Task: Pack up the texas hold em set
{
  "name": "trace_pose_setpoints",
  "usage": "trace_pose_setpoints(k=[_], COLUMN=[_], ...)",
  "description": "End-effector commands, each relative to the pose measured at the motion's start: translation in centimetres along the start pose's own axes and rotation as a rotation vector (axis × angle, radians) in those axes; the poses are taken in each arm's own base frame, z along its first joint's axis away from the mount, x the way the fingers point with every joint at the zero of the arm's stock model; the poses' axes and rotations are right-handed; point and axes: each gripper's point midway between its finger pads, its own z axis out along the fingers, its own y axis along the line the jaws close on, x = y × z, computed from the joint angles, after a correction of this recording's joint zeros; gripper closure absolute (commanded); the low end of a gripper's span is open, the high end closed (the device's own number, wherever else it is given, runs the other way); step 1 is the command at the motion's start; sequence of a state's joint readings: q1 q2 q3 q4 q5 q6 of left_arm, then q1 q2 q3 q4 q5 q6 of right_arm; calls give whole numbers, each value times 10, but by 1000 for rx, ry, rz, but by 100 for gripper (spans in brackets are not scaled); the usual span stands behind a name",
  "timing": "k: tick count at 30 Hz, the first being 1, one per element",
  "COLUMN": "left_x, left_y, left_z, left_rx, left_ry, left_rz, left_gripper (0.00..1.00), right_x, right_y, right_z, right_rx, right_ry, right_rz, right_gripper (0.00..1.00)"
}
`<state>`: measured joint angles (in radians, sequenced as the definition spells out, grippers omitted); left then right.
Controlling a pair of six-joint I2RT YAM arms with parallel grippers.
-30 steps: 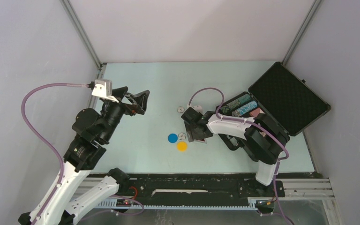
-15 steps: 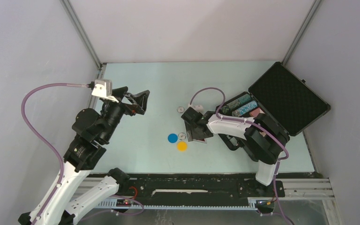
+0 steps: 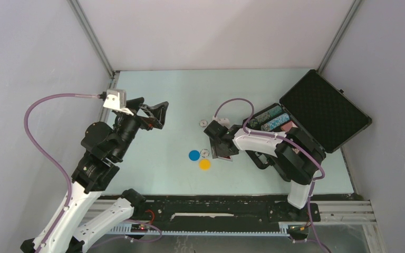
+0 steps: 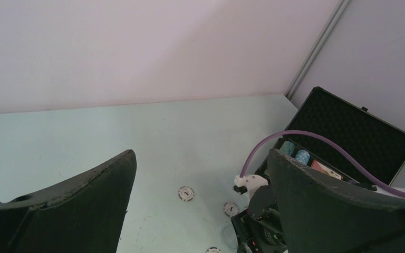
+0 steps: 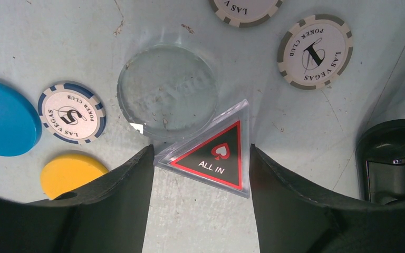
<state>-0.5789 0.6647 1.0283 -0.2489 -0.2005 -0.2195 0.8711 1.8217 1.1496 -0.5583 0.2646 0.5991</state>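
While the red triangular marker [image 5: 213, 155] is lying flat on the bench [image 3: 158, 89], its upper edge just touching the clear disc [image 5: 167, 92], the right pincer [image 5: 200, 158] is closing on it. Its jaws, wider a moment ago, are now pressing against both sides of the marker, so a grip appears to be forming, though nothing is lifting yet. Around them the blue disc [image 5: 5, 124], the yellow disc [image 5: 71, 174] and loose chips [image 5: 315, 51] are waiting on the bench. The open case [image 3: 324, 110], chip rows already inside, is standing near on the right. Well apart, the left pincer [image 4: 200, 158] is hanging wide open and empty, unmoved over the last second.
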Motion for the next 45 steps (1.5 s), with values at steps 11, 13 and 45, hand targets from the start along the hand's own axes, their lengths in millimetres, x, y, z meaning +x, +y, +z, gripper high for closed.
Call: trace_pose_setpoints(k=[11,13,45], left_x=[4,4,2], left_y=[-4,-4,-8], left_z=[0,0,-2], left_rx=[24,25,42], left_ry=[-6,-6,-12], left_rz=[-5,-6,-12], left_gripper=[0,0,0], right_x=[-33,-40,-80], right_y=[-6,-10,-312], right_z=[-43,-57,-75], right_rx=[-8,-16,341], right_ry=[-148,-188,-48], right_rz=[26,31,382], right_gripper=[49,49,45])
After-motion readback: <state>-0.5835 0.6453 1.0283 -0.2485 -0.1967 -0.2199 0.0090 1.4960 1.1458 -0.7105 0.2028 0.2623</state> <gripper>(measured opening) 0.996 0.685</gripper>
